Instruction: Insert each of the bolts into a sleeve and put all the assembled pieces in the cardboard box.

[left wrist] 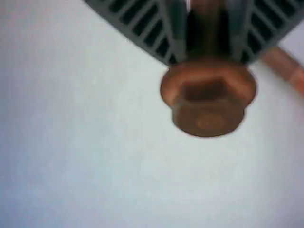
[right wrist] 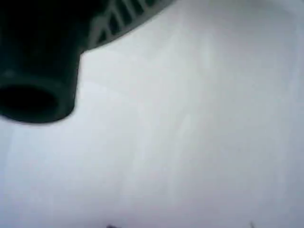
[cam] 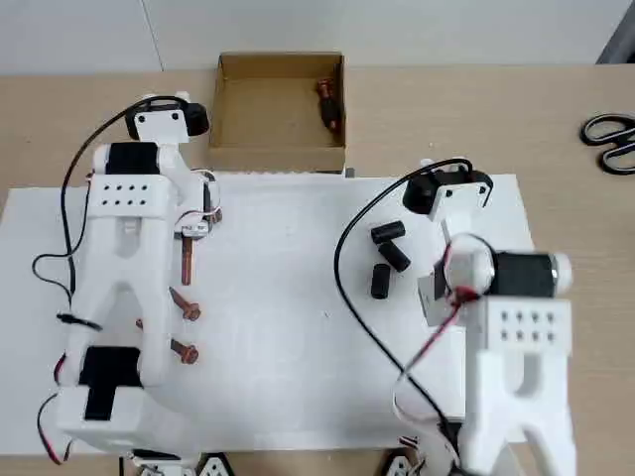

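Paired grasp
Left pincer (left wrist: 209,33) clamps bolt (left wrist: 207,97); right pincer (right wrist: 71,19) holds sleeve (right wrist: 38,71); box (cam: 278,157) at 12 o'clock on bench (cam: 496,109)

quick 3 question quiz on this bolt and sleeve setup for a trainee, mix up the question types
1. True or false: the cardboard box is empty.
2. What does the left end effector hold? A) a bolt B) a pair of scissors C) nothing
3. How many black sleeves show on the white sheet in the high view?

Key
1. False: one assembled piece lies inside.
2. A
3. Three
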